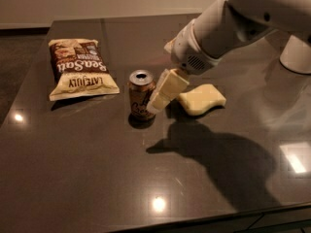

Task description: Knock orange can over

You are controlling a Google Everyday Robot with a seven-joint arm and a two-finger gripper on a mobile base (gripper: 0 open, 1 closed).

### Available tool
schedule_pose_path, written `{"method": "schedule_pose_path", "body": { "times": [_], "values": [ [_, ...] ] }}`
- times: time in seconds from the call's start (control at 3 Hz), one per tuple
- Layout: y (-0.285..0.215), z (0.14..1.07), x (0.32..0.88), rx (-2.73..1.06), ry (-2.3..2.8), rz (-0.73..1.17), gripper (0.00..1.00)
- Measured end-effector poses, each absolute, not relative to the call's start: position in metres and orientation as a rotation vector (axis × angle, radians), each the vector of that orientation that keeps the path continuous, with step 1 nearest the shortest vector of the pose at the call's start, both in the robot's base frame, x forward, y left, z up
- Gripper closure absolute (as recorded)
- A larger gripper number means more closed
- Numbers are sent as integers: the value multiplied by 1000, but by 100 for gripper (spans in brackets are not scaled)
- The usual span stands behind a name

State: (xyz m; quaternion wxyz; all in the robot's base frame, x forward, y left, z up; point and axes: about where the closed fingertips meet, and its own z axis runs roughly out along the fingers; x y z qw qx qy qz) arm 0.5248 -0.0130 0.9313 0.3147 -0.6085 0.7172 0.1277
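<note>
Shoving too low, I judge, could skid the orange can point(140, 98) upright toward the chip bag point(80, 69) at left instead of toppling it. It stands mid-table point(73, 169), orange-brown, with a silver rim and cursive lettering on its side. My gripper point(164, 90) sits at its right side, touching or nearly so; it is parted wide. A pale yellow block point(201, 99) lies just beyond.

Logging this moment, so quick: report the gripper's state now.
Gripper: fully open; it sits low, right beside the upright orange can.
</note>
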Motion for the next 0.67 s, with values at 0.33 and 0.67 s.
{"method": "schedule_pose_path", "body": {
  "times": [0.33,0.67],
  "values": [
    [8,922,526,-1618,1873,385,0],
    [21,916,525,-1626,1859,418,14]
  ]
}}
